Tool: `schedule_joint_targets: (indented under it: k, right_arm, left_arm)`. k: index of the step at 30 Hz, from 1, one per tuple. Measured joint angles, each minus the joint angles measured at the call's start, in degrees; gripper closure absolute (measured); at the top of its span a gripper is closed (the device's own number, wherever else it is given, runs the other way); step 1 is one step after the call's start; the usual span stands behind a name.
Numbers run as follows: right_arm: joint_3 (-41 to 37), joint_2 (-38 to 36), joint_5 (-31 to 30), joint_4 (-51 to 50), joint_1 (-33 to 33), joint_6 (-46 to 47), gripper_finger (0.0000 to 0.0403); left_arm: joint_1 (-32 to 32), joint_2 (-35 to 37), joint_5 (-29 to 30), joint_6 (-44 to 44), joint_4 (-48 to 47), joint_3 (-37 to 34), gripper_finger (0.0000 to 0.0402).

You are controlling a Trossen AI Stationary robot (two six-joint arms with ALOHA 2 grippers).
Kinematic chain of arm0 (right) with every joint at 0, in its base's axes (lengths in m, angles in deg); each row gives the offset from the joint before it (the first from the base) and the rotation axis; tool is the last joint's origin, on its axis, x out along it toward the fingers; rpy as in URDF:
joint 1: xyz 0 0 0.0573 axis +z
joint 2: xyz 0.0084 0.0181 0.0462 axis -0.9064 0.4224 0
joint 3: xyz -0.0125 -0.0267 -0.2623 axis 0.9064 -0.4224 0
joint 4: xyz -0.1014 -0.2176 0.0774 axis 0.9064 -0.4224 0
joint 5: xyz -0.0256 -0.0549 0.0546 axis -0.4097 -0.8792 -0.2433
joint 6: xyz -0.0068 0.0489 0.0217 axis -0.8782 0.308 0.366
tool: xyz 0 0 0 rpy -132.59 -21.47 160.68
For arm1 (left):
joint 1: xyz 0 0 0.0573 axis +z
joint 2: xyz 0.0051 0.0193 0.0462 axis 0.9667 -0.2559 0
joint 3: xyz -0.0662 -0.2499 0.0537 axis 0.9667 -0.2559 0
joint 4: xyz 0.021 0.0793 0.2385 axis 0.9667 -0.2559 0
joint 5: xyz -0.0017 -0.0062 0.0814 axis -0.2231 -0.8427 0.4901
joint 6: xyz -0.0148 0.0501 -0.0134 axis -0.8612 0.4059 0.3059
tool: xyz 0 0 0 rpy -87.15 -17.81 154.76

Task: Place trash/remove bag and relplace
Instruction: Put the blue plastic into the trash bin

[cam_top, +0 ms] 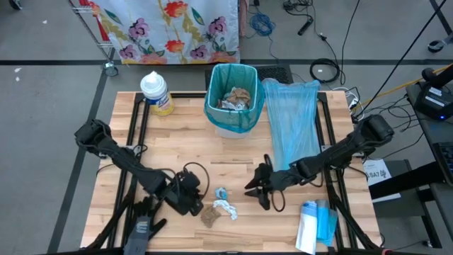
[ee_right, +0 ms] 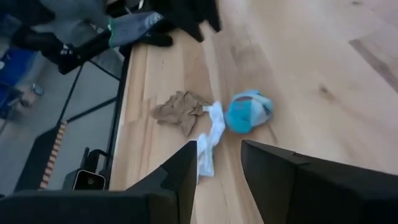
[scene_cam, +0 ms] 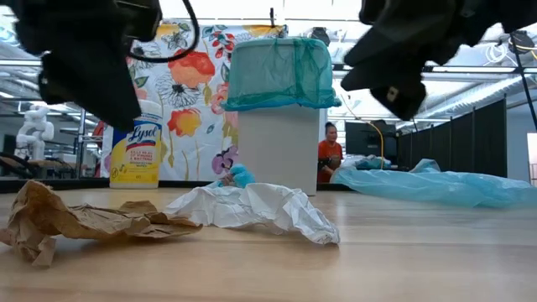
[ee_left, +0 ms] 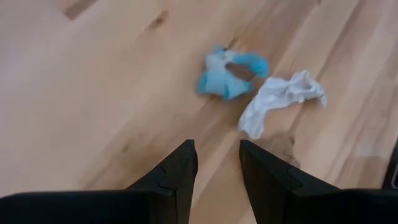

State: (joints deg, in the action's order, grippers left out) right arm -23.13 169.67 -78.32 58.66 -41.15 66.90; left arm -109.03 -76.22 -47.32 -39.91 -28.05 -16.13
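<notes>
On the wooden table [cam_top: 177,142], the white bin [cam_top: 233,106] with its teal bag liner [cam_top: 216,99] stands at the far edge, and some trash already lies inside it. Beside the bin a spare light blue bag [cam_top: 291,120] lies flat, and on the bin's other side stands a Lysol wipes canister [cam_top: 157,93]. Well in front of the bin three scraps lie close together: a brown paper wad [cam_top: 209,216], a white tissue [cam_top: 228,207] and a light blue wrapper [cam_top: 220,193]. Both grippers hover over this trash with fingers spread, holding nothing: the left gripper [cam_top: 192,190] and the right gripper [cam_top: 257,185]. Behind the bin hangs a floral cloth [cam_top: 170,28], and a person in an orange shirt [scene_cam: 328,153] sits in the room.
</notes>
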Motion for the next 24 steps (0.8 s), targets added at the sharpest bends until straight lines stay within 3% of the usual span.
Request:
schedule_joint_targets:
  k: [5, 11, 15, 24]
  right_arm:
    - [4.3, 4.6, 0.2, -1.9, -0.5, -1.4, 0.0287]
    - [4.9, 5.8, 0.2, -10.9, -0.6, 0.9, 0.0287]
    - [4.9, 5.8, 0.1, -16.5, -0.6, 2.4, 0.0287]
    - [4.9, 5.8, 0.1, -17.9, -0.6, 4.9, 0.0287]
  left_arm:
    - [3.9, 0.1, -1.1, 8.4, 3.0, -0.1, 0.0276]
    - [9.1, 0.1, -8.6, 18.7, 9.4, 0.0, 0.0276]
    - [11.6, 0.1, -8.6, 24.7, 10.6, 0.0, 0.0276]
    - [12.1, -0.6, -9.2, 36.9, 12.1, 0.0, 0.0276]
